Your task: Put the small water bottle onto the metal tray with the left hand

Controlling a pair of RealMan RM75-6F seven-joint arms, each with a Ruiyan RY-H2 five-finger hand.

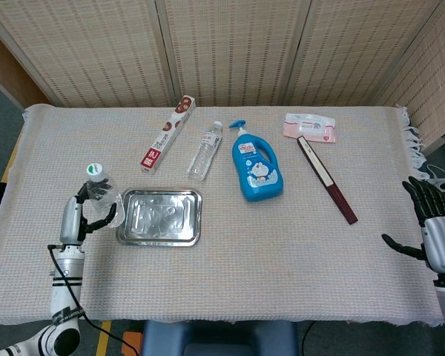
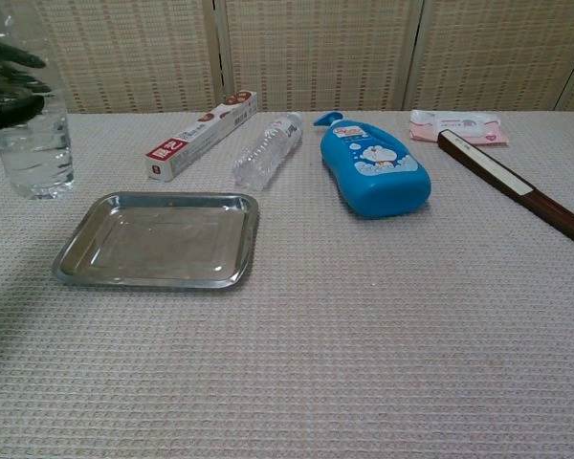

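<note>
you had the small water bottle [image 1: 101, 194] upright in your left hand [image 1: 80, 215], fingers [image 2: 2, 78] wrapped round its middle, held up off the cloth just to the left of the metal tray [image 1: 160, 217]. so it wasn't on the tray, it sat beside the tray's left edge, white cap with a green mark on top in the head view. chest view cut off the top of it, only showed the lower half with water in it and the dark fingers across it.

tray itself was bare, sitting flat on the woven tablecloth [image 1: 282, 245].

your right hand [image 1: 432, 226] was way over at the right edge of the table, fingers spread, holding nothing.

further back there was a second clear bottle [image 1: 204, 150] lying on its side, between a long wrap box [image 1: 167, 133] and a blue detergent bottle [image 1: 257, 165], then a dark flat stick [image 1: 325, 178] and a pink wipes pack [image 1: 309, 126].
</note>
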